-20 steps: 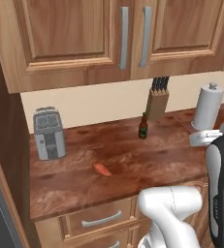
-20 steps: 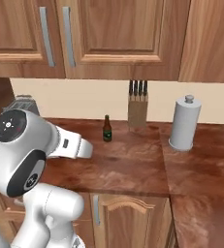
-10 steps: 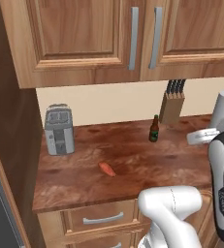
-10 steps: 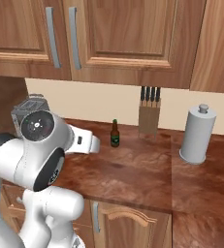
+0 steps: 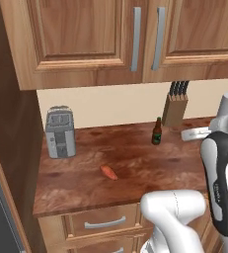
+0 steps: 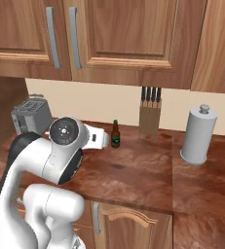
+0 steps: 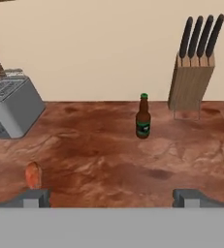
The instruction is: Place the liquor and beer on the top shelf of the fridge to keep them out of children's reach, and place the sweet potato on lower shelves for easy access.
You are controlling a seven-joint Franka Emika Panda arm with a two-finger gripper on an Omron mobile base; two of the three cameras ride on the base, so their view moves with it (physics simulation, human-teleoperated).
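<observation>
The beer (image 7: 142,118) stands upright on the reddish-brown worktop (image 7: 108,160), toward the back, just left of the knife block (image 7: 191,80) that sits against the cream wall. In the hand view it lies ahead of the gripper (image 7: 113,197), a little right of the midline between the two finger tips and well apart from them, with bare worktop in between. The finger tips sit far apart at the bottom of that view, so the gripper is spread wide and holds nothing.

The sweet potato (image 7: 33,174) lies flat on the worktop nearer the front edge. In the hand view it is just above the left finger tip and well left of the beer. The left base view shows the sweet potato (image 5: 109,172) on the open stretch of worktop (image 5: 86,183) between the toaster (image 5: 60,131) and the beer (image 5: 157,132), closer to the front than either.

The toaster stands at the left end of the worktop beside the dark side panel. In the right base view the beer (image 6: 115,134) stands just left of the knife block (image 6: 149,116), and a grey paper towel holder (image 6: 198,134) stands further right on the same surface, well apart from both. Wooden cabinets (image 6: 109,34) with grey handles hang above.
</observation>
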